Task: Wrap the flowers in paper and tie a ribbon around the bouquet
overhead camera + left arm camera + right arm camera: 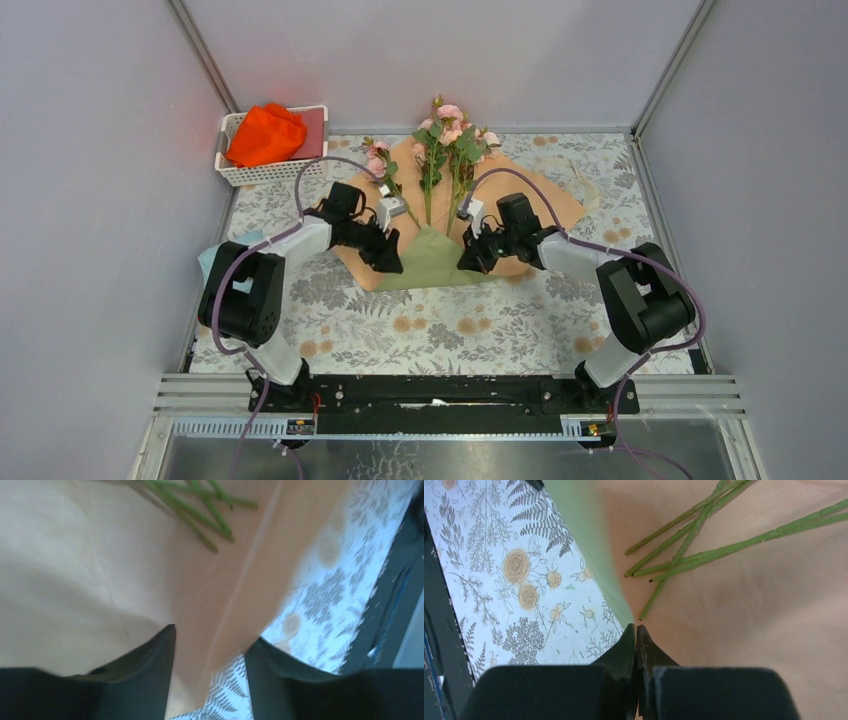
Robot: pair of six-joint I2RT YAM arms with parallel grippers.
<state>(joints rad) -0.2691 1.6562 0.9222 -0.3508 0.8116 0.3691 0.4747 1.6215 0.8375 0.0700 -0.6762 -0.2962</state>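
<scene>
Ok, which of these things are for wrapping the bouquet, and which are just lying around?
For the job: flowers; paper, pinched by the right gripper.
Lying about: basket; orange-red cloth in it.

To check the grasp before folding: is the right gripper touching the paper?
Touching. The right wrist view shows the right gripper closed, with the raised green edge of the paper pinched at its tips.

A white slotted basket [262,176] sits at the far-left corner of the bench. It holds a crumpled orange-red cloth [265,135], with something flat and dark pink [313,128] beside it. A tablecloth [440,325] printed with ferns and tan roses covers the bench.
</scene>
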